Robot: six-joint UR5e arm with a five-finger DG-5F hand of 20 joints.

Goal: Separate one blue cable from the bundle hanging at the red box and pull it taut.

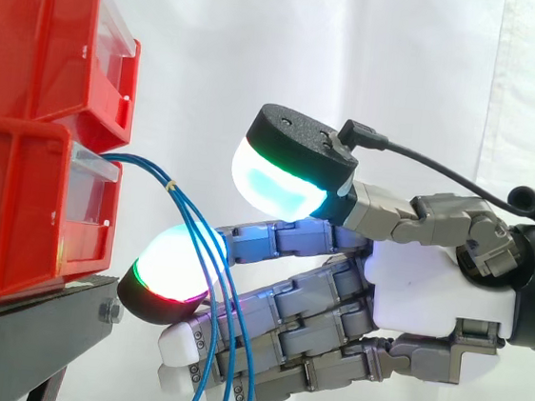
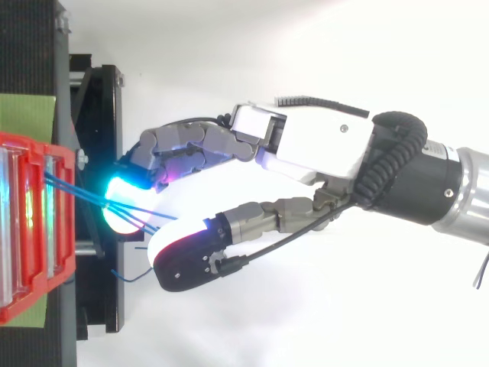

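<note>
The hand [image 1: 430, 294] reaches in open, the blue cables [image 1: 169, 183] from the red box [image 1: 17, 213] draped across its fingers, none apparently singled out or pinched yet.

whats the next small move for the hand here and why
Probably close the thumb down toward the glowing fingertip to pinch one strand: the hand is open, and the blue cables from the red box fan apart across its fingers, none gripped yet.
</note>
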